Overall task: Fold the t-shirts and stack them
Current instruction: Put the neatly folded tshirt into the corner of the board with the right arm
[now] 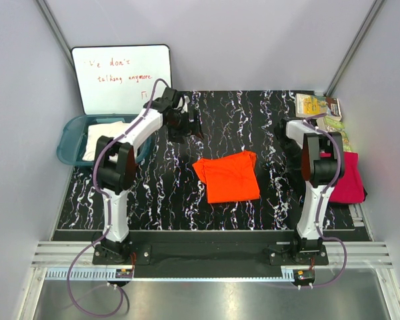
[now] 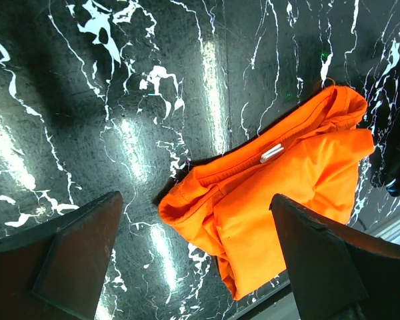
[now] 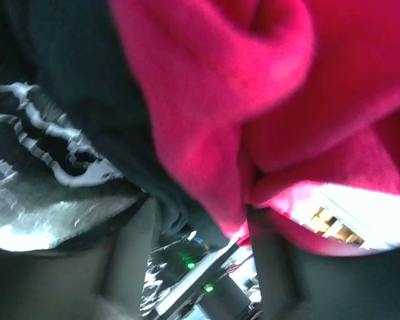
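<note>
The orange t-shirt (image 1: 227, 177) lies folded on the middle of the black marbled table; in the left wrist view (image 2: 287, 180) its collar and white label show. My left gripper (image 1: 189, 127) hovers behind and left of it, open and empty (image 2: 195, 200). The magenta-pink t-shirt (image 1: 348, 177) lies folded at the table's right edge. My right gripper (image 3: 200, 207) is right up against its fabric (image 3: 267, 100), jaws apart with a gap showing between them. In the top view the right gripper is hidden under its arm. The cream-white t-shirt (image 1: 105, 139) lies in the teal tub.
The teal tub (image 1: 72, 145) stands at the back left, with a whiteboard (image 1: 120, 77) leaning behind it. Colourful booklets (image 1: 320, 108) lie at the back right. The walls stand close on both sides.
</note>
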Robot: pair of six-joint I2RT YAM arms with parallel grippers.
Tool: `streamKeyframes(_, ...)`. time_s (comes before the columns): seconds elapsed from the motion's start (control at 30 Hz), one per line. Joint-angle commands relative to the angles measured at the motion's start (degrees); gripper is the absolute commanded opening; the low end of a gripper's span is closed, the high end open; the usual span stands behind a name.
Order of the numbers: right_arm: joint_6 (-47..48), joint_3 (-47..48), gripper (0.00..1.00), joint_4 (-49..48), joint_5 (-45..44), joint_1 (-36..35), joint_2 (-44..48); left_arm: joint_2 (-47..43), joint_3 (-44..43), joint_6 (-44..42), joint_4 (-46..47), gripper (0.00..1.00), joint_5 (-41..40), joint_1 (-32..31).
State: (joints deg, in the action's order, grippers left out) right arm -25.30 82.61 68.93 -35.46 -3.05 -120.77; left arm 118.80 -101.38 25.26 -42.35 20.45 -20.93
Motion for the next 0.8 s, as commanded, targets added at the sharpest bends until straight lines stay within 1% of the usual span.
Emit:
streamKeyframes(0.0, -0.6, 0.7, 0.42, 0.5, -6.9, 0.2, -3.1, 0.4, -2.7, -1.1, 1.0, 0.99, 2.2, 0.4)
streamKeyframes(0.03, -0.5, 0.6, 0.33, 0.4, -7.0, 0.2, -3.5, 0.3, -2.7, -1.1, 1.0, 0.99, 2.2, 0.4)
streamKeyframes(0.07, -0.3, 0.5, 0.17, 0.3, -6.9, 0.1, -4.0, 0.2, -2.6, -1.3, 0.9, 0.99, 2.2, 0.4)
streamKeyframes(0.13, 0.3, 1.0, 0.05, -0.3, -5.8, 0.2, -4.1, 0.0, -2.3, -1.2, 0.9, 0.99, 2.1, 0.5)
streamKeyframes(0.17, 0.7, 1.2, 0.0, -0.5, -3.8, 0.1, -3.7, 0.0, -2.3, -1.2, 0.9, 0.99, 2.0, 0.6)
streamKeyframes(0.37, 3.4, 5.7, 0.0, -1.2, 2.3, -1.7, -3.1, -0.5, -1.4, -0.9, 0.9, 0.99, 1.7, 0.8)
streamKeyframes(0.5, 4.1, 10.9, 0.0, 0.9, 5.1, -6.9, -4.6, -0.5, -1.1, -0.7, 1.0, 0.99, 1.4, 0.7)
streamKeyframes(0.6, 3.9, 14.1, 0.0, 1.7, 9.1, -10.0, -6.1, -0.5, -1.0, -0.5, 0.9, 0.99, 1.4, 0.8)
streamKeyframes(0.63, 4.0, 14.9, 0.0, 1.9, 10.9, -12.0, -6.6, -0.5, -1.0, -0.4, 1.0, 0.99, 1.1, 0.8)
streamKeyframes(0.77, 3.5, 19.1, 0.0, 3.3, 13.7, -15.3, -9.9, -0.9, -0.7, -0.3, 1.0, 0.99, 0.7, 0.8)
